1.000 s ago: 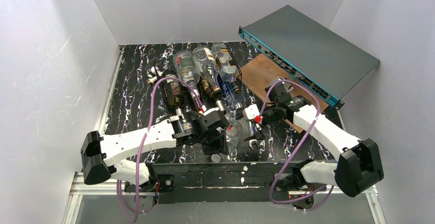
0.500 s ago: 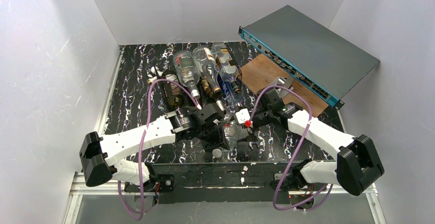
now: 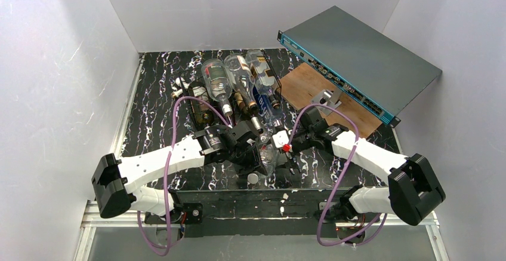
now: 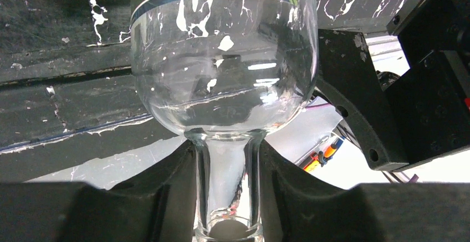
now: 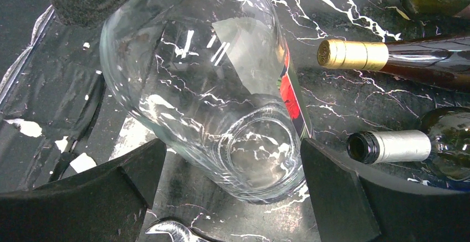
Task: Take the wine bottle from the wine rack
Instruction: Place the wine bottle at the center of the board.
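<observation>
A clear glass wine bottle with a green and red label is off the rack, over the table's front middle. My left gripper is shut on its neck; the bottle's body fills the left wrist view. My right gripper is open, its fingers standing on either side of the bottle's base with gaps. The black wire wine rack stands behind and holds several lying bottles.
A grey box with a teal edge leans at the back right over a wooden board. A wrench lies near the front edge. Bottle necks point toward the grippers.
My right gripper has moved left up to the clear bottle's base. My left gripper, still holding the neck, has shifted slightly back and right.
</observation>
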Motion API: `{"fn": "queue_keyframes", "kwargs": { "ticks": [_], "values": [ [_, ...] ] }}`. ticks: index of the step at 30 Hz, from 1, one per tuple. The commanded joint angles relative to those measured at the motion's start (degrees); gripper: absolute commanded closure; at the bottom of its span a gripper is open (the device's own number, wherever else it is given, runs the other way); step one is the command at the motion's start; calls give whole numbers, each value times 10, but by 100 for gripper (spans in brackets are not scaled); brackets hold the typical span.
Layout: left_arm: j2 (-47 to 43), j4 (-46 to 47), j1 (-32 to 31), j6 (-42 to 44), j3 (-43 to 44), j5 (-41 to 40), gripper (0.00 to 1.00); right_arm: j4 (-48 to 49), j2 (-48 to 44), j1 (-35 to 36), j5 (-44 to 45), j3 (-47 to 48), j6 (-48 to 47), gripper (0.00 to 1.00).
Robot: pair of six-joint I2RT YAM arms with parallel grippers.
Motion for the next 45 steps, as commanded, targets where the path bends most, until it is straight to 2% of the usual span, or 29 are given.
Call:
{"fn": "queue_keyframes", "kwargs": {
  "ticks": [1, 2, 6, 14, 23, 30, 45],
  "values": [
    [-39, 87, 5, -2, 3, 3, 62, 18, 9, 4, -15, -11, 10, 0],
    [-40, 89, 6, -3, 1, 3, 56, 19, 9, 4, -15, -12, 10, 0],
    [-39, 96, 9, -4, -1, 5, 46, 19, 14, 4, -16, -15, 10, 0],
    [-46, 123, 18, -9, -24, 9, 39, 23, 19, 4, -26, -12, 30, 0],
    [-77, 175, 46, 18, -58, 15, 16, 28, 31, 2, -39, 0, 68, 0],
    [-80, 185, 68, 57, -57, 22, 9, 23, 36, -10, -47, 4, 77, 0],
    [-81, 187, 89, 184, -39, 55, 2, -14, 47, -39, -58, 18, 60, 0]
  ]
}}
